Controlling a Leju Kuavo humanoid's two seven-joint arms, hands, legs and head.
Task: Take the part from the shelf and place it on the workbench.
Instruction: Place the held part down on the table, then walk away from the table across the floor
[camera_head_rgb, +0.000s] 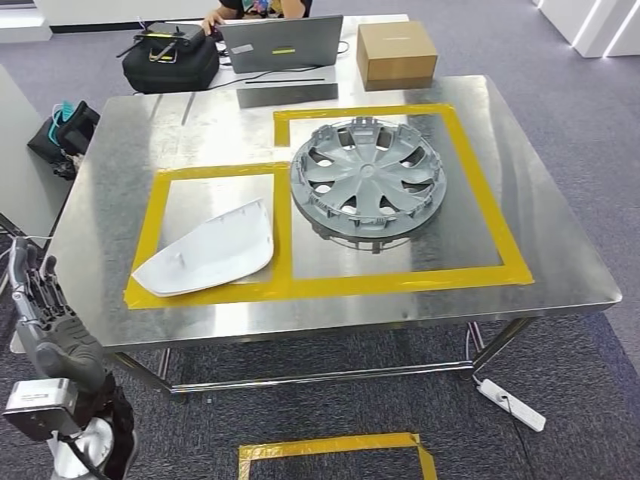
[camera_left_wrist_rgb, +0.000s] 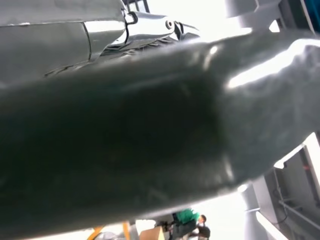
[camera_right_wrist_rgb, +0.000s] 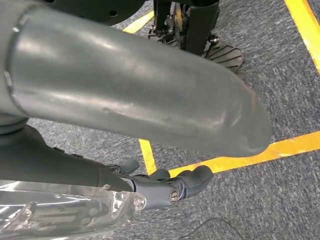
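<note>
Nearest, the left hand (camera_head_rgb: 47, 300) is held up just beside the near left corner of the workbench (camera_head_rgb: 377, 310). Its fingers (camera_head_rgb: 30, 262) are spread apart and nothing is held in them. The right hand (camera_right_wrist_rgb: 124, 115) is hung low over the grey floor. Nothing is gripped by it.

On the workbench, two boxes are marked out with yellow tape (camera_head_rgb: 283, 225). A white part (camera_head_rgb: 207, 250) is laid flat inside the box close to the near left corner. It is not touched by either hand. A grey wheel cover (camera_head_rgb: 368, 180) is laid in the bigger box, nearer the far right corner, apart from the white part.

Past the far edge, a black bag (camera_head_rgb: 170, 55), a laptop (camera_head_rgb: 283, 45) and a cardboard box (camera_head_rgb: 396, 52) are seen, and a person (camera_head_rgb: 256, 8) is seated behind them.

The job looks almost finished. The white part seems to be put down already and let go. Only pulling the arm back seems to be left.
</note>
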